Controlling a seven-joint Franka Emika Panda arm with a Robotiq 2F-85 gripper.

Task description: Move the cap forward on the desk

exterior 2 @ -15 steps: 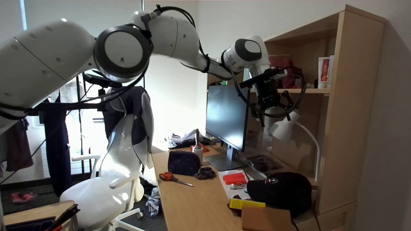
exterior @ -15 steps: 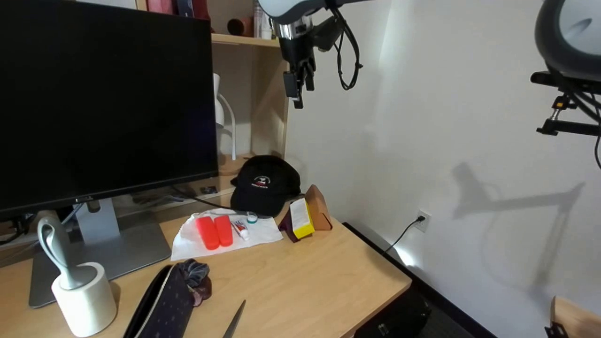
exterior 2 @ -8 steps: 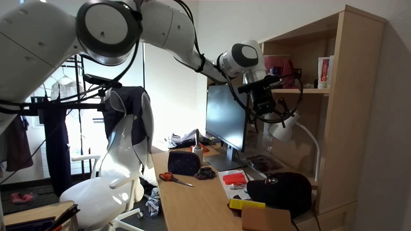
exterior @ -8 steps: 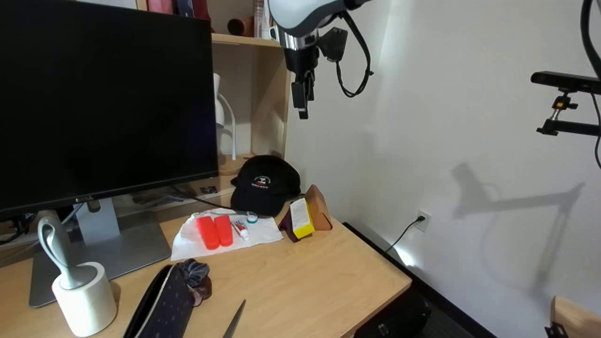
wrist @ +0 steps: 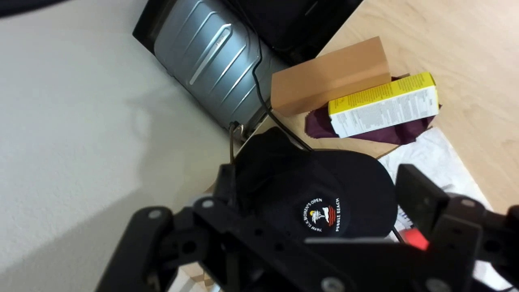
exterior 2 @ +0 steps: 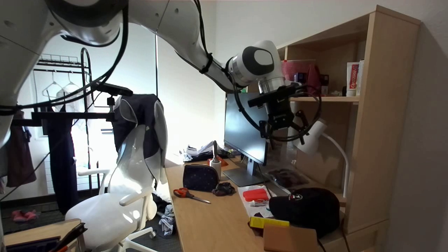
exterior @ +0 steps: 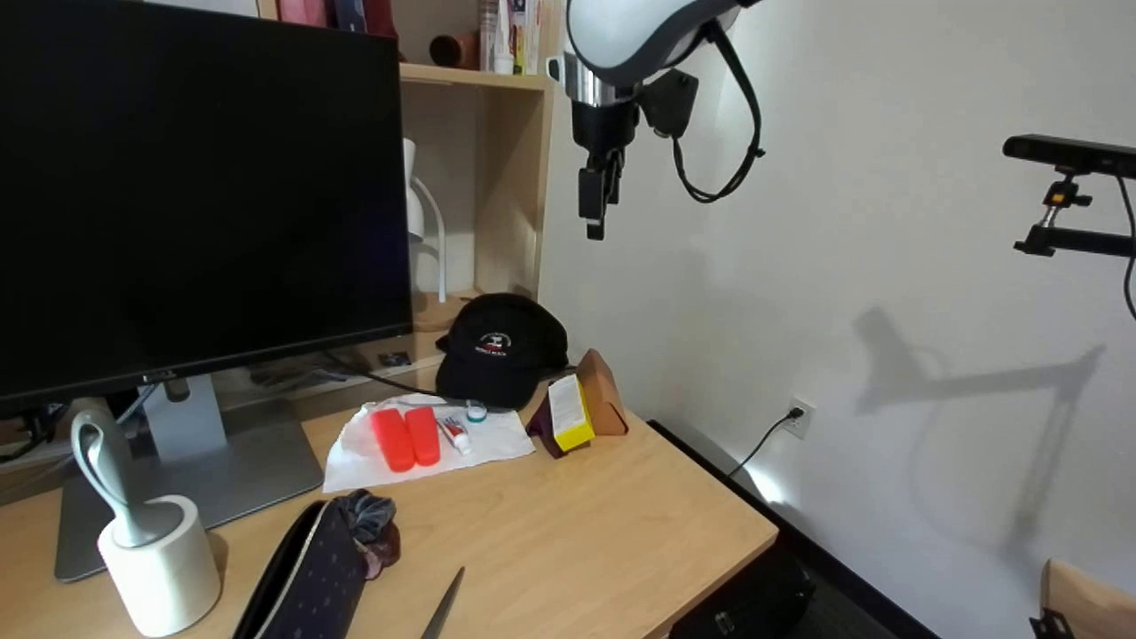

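The black cap (exterior: 508, 351) sits upright on the back corner of the light tan desk (exterior: 550, 532), beside the shelf side panel. It also shows in an exterior view (exterior 2: 308, 211), with the desk (exterior 2: 210, 227) reaching away to the left. In the wrist view the cap (wrist: 308, 182) lies between the spread fingers, its brim pointing right and its red-white mark visible; the gripper body hides its lower part. My gripper (wrist: 319, 178) is open and empty. In both exterior views the gripper (exterior: 597, 209) (exterior 2: 286, 141) hangs well above the cap, apart from it.
A yellow-white box (exterior: 570, 413) and a brown box (exterior: 603, 395) stand close to the cap. White paper (exterior: 493, 444) with red items (exterior: 406, 437) lies at its brim. The monitor (exterior: 204, 195), lamp (exterior 2: 309, 140) and shelf (exterior 2: 381, 122) stand nearby. A cable (wrist: 284, 127) runs under the cap.
The arm and gripper have moved right and lower in an exterior view, and left and slightly lower in the opposite one. The cap and other desk items have not moved.
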